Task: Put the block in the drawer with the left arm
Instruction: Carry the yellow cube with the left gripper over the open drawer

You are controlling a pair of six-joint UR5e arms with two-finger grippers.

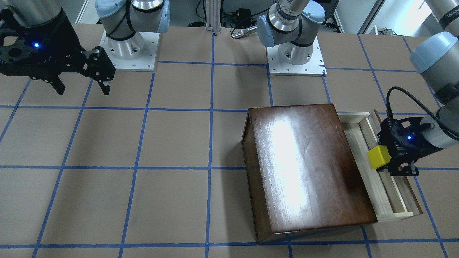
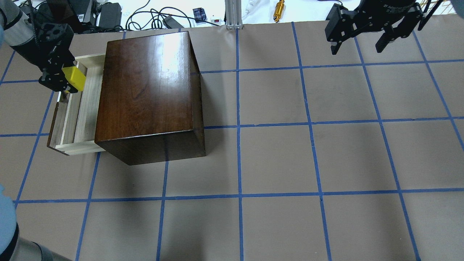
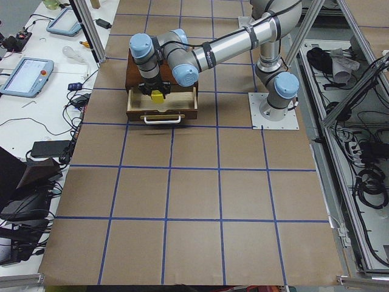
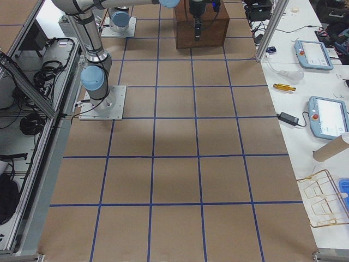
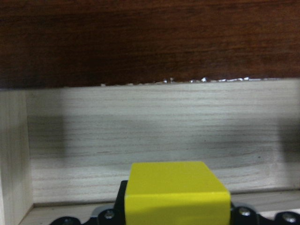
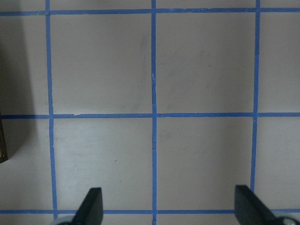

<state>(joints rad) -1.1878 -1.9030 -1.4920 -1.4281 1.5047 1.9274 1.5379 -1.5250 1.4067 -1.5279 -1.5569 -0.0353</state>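
Your left end effector (image 2: 70, 82) is clamped on the yellow block (image 2: 75, 78), held over the open drawer (image 2: 88, 108) at the cabinet's (image 2: 148, 90) 9 o'clock. Your right end effector (image 2: 356, 48) hangs above the counter (image 2: 275, 159) with its fingers apart.

A robotics lab: the left arm (image 3: 231, 44) and right arm (image 4: 92, 79) stand bolted on metal plates (image 1: 312, 68) at one edge of a brown-papered table (image 2: 275, 159) gridded with blue tape (image 2: 237, 159). Teach pendants (image 4: 327, 117) and cables (image 2: 152, 16) crowd the bench (image 4: 305, 93) along the opposite edge.

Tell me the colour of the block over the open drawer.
Bright yellow. The block shows best in the left wrist view.
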